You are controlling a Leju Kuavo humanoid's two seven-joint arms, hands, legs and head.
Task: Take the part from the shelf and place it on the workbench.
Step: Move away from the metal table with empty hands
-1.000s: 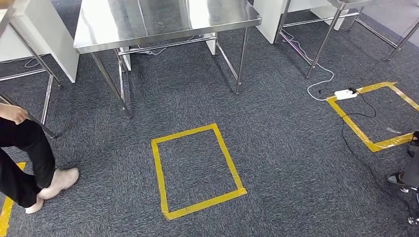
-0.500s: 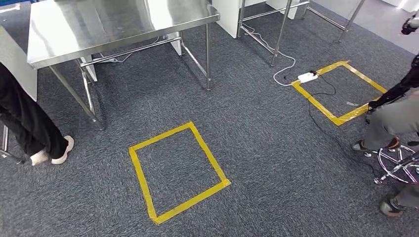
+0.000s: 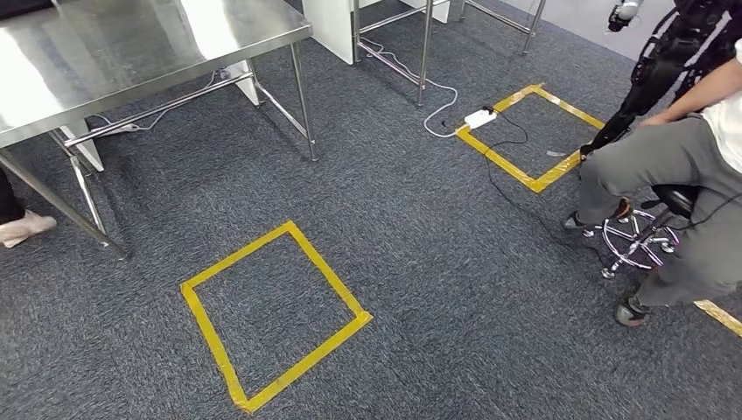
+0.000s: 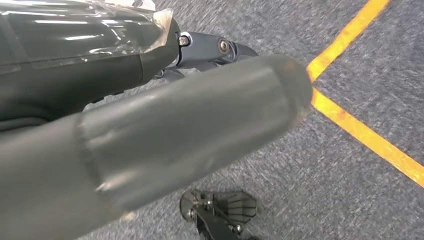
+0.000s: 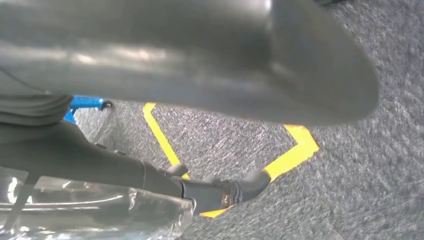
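Note:
A bare steel table (image 3: 131, 52) stands at the back left of the head view, over dark carpet. My left hand (image 4: 200, 115) hangs above the carpet; its thick grey thumb lies alongside its darker fingers (image 4: 210, 50) with nothing between them. My right hand (image 5: 200, 65) also hangs low, thumb stretched out and dark fingers (image 5: 215, 192) extended, holding nothing. Yellow floor tape (image 4: 360, 130) runs under the left hand, and a taped corner (image 5: 295, 150) lies under the right.
A yellow tape square (image 3: 262, 306) marks the carpet ahead. A second tape square (image 3: 525, 131) at the back right holds a white power strip (image 3: 480, 117) with trailing cables. A person sits on a wheeled stool (image 3: 639, 236) at the right. A shoe (image 3: 26, 227) shows at the left edge.
The camera has swung right, so the whole scene slid left. The seated person has come in at the right, and the standing person at the left is down to a shoe.

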